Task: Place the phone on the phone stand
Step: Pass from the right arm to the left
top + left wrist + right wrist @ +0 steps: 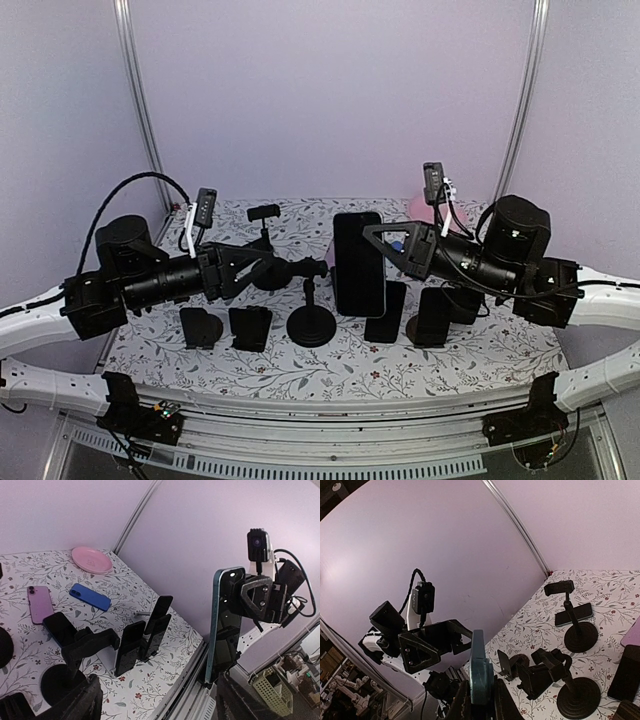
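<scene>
Phone [358, 265] with a teal-blue edge was up off the table [470, 355], held upright with its dark screen showing in the top view. The right claw [479, 702] was clamped firmly on it. It hung between the two arms, just to the right of the nearer phone stand [310, 322], and was not seated on it. The left claw [52, 695] had its fingers spread apart. They were close by that stand's clamp head [80, 641], though whether they touched it could not be told.

One pink plate [92, 560] sat at the far right corner of the table.

There were two clamp stands on round bases: the nearer one and a second stand [265, 215] farther back. Two small wedge-shaped holders [200, 327] stood side by side at the left front.

Two phones lay flat near the plate, one pink phone [40, 604] and one blue phone [90, 596], close to each other but apart. At the right front, one dark phone lay flat beside a small dark phone holder. Another dark slab behind them was too hidden to make out.
</scene>
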`<state>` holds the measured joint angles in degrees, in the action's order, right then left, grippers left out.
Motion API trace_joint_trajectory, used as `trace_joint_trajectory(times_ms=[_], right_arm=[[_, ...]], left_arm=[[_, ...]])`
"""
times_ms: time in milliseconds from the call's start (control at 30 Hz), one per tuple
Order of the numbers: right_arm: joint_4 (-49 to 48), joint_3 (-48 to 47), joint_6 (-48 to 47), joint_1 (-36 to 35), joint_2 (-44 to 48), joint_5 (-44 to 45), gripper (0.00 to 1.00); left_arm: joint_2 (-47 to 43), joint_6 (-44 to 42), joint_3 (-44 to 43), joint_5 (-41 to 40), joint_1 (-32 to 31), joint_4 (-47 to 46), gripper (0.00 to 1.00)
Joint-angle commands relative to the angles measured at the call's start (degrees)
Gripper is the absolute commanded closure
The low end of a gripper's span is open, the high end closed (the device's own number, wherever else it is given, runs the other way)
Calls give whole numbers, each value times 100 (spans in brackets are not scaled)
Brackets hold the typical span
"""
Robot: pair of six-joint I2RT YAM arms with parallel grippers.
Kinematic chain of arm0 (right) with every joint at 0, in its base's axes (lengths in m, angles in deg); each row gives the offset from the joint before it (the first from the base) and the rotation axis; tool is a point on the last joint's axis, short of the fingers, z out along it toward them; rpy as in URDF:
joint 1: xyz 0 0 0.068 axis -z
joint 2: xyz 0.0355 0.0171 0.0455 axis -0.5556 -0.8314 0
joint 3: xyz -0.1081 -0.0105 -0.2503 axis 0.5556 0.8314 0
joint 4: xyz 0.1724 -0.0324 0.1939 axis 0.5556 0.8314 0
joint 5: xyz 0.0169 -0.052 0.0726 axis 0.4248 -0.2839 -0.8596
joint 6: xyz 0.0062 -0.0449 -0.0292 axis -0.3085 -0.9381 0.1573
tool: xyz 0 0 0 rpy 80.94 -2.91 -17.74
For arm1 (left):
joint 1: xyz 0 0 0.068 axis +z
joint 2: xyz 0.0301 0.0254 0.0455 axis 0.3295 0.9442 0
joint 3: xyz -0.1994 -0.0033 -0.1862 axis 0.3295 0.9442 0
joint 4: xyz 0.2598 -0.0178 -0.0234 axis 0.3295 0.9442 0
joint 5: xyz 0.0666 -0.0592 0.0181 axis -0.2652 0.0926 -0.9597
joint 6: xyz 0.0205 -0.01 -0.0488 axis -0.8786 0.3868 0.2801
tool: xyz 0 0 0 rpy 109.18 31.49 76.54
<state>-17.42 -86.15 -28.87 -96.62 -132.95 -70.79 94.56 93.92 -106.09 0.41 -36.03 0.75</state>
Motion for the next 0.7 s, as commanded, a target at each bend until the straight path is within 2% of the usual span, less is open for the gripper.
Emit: trace_joint_trajectory(times_ms=[0, 200, 333, 433, 667], right_arm=[[-602, -563, -433, 12, -357, -779, 98], [-1286, -713, -554, 12, -762, -1650, 98], [-1527, -805, -587, 16, -1019, -1771, 98], [-1714, -874, -587, 17, -1204, -1945, 98], [-1925, -980, -432, 12, -1533, -2068, 98]], left_arm=[[14, -89, 40, 226, 95, -127, 24], [215, -107, 91, 1137, 95, -737, 35], [400, 40, 160, 1801, 87, -1302, 42], [491, 116, 156, 1992, 86, -1492, 47], [581, 225, 229, 2321, 71, -1926, 51]])
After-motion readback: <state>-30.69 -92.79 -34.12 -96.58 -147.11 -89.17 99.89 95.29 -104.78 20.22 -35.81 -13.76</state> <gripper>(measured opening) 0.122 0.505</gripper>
